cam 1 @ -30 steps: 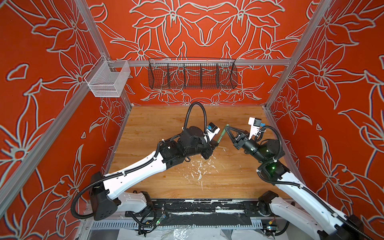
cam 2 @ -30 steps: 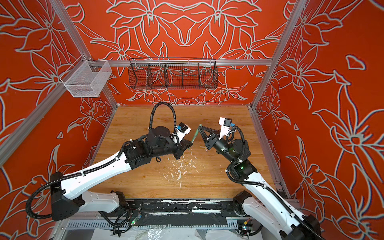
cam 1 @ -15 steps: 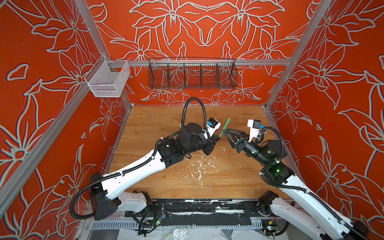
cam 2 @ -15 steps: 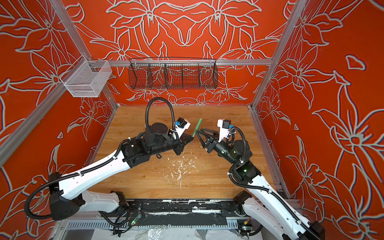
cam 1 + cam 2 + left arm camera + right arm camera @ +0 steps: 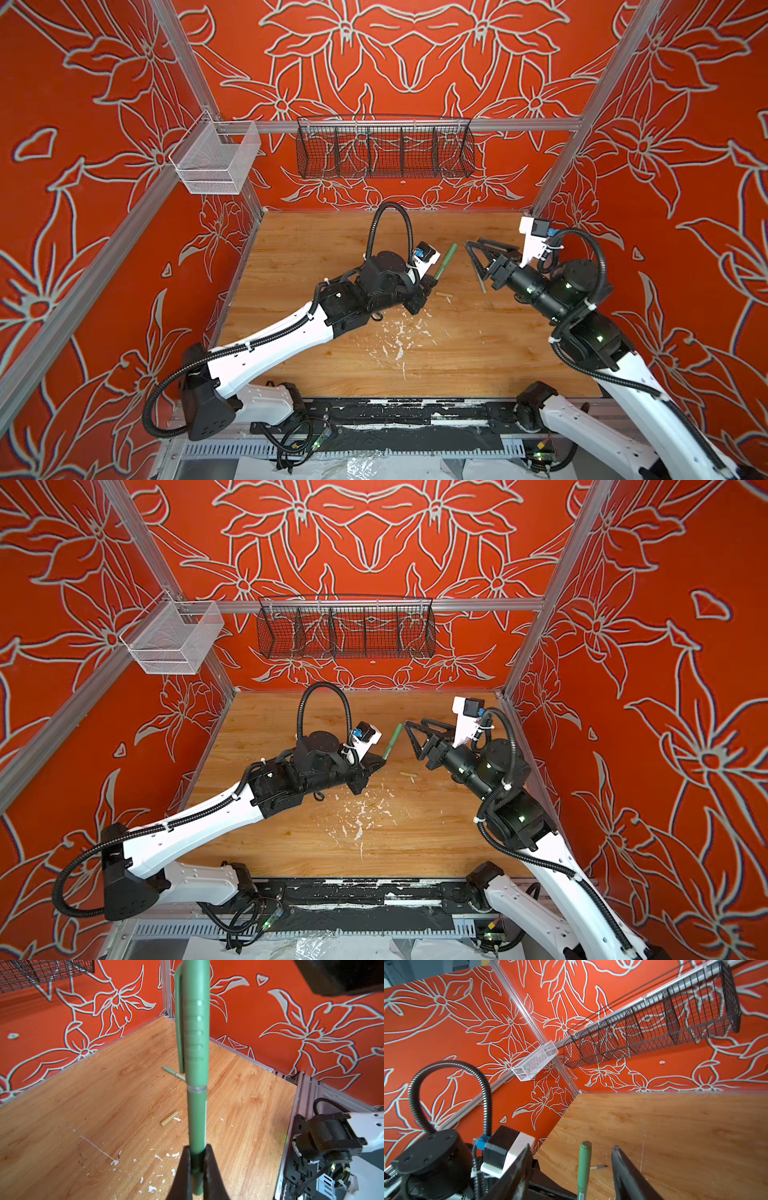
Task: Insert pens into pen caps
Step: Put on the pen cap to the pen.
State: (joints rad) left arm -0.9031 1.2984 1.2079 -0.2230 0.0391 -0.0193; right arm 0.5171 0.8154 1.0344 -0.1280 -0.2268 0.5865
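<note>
- I see the wooden table (image 5: 311, 249) filling the floor of the cell, and I take the tan pen cap (image 5: 443, 294) lying near its middle as my marker
- The black wire basket (image 5: 384, 147) hangs on the back wall, well beyond the tan pen cap
- The white mesh basket (image 5: 216, 160) hangs on the rail well apart from the tan pen cap, on the left arm's side
- My left gripper (image 5: 196, 1153) is clamped on the lower end of the green pen (image 5: 444, 262), raised off the wood just beside the tan pen cap, on the left arm's side of it
- My right gripper (image 5: 473, 259) has its jaws spread apart; it hovers near the tan pen cap on the right arm's side, tips pointing toward the green pen but clear of it
- The green pen slants up from beside the tan pen cap toward the back wall, off the table
- The green cap (image 5: 192, 1022) sits pushed onto the green pen's upper end, its clip running along one side
- The pale mint pen (image 5: 173, 1071) lies flat on the wood near the tan pen cap, uncapped, toward the right arm and back wall
- The tan pen cap lies on its side, touching neither gripper
- White paint flecks (image 5: 399, 336) are scattered on the wood from the tan pen cap toward the arm bases
</note>
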